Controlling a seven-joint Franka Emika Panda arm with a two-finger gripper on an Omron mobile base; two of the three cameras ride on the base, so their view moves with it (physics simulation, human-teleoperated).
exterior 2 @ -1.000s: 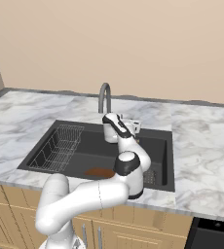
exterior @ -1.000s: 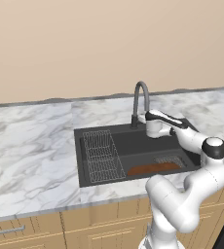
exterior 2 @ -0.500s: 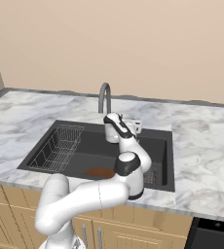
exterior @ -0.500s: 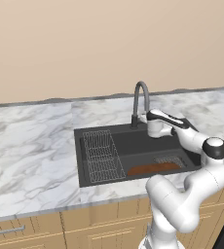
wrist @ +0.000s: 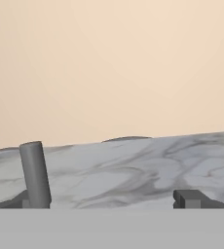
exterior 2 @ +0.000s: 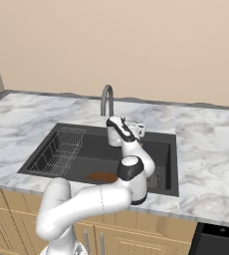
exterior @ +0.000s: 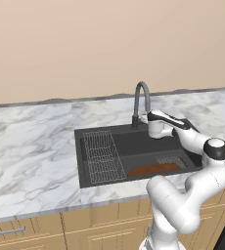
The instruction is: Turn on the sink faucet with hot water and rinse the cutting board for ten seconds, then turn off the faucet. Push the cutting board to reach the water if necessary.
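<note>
The sink (exterior: 129, 146) is set into the counter (exterior: 31, 146), and the wall stands behind it. The sink faucet (exterior: 141, 102) rises at the back rim of the sink, near the middle. In the left part of the basin lies the wire rack (exterior: 102, 156). The cutting board (exterior: 153, 169) lies on the basin floor near the front wall, to the right of the rack. The drain strainer (exterior: 170, 160) is just behind the board. My gripper (exterior: 152, 117) is over the basin, just right of the faucet. In the hand view the faucet (wrist: 35, 175) stands at the left, before the counter (wrist: 133, 165).

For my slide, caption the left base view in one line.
White arm reaches to the dark gooseneck faucet behind the black sink, cutting board lying dry in the basin.
</note>
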